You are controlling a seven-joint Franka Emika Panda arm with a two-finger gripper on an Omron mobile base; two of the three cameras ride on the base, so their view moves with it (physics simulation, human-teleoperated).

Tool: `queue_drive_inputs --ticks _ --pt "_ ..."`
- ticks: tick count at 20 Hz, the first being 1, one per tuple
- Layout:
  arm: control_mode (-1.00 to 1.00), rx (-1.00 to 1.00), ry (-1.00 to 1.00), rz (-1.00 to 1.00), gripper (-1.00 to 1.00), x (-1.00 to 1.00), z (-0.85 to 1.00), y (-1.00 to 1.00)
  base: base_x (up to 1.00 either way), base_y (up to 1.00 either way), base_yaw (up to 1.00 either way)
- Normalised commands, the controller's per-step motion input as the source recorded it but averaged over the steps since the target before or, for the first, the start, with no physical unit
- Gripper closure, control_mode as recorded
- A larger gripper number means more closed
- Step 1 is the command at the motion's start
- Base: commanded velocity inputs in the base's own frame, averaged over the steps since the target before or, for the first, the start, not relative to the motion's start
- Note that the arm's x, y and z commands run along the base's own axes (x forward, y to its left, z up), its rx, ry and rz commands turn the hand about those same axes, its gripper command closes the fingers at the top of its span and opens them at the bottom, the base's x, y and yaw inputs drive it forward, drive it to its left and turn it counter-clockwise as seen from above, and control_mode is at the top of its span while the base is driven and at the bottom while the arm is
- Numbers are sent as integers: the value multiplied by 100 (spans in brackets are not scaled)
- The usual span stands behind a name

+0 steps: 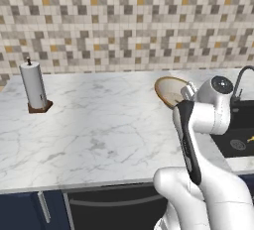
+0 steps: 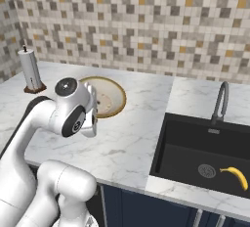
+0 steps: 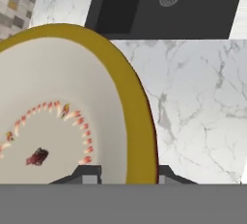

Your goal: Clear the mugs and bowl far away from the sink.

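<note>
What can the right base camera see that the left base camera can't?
In the right base view there is a banana lying in the sink, next to the round drain, and most of the black basin is visible. In the left base view the long marble counter stretches out left of the arm, and just a corner of the sink appears. Both share the bowl, the paper towel roll, the faucet and the tiled wall.

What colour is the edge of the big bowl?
The bowl has a mustard-yellow rim around a cream inside with small red marks, best seen in the hand view.
</note>
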Motion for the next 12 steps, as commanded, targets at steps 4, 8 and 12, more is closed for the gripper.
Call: queue_drive_inputs --ticks 4,8,12 --pt "-100 -4 1 0 100 -60 35 8 0 0 0" --pt "-100 -6 0 0 100 -46 30 2 0 0 0" --pt "-100 -3 0 -1 100 -47 18 0 0 0 0"
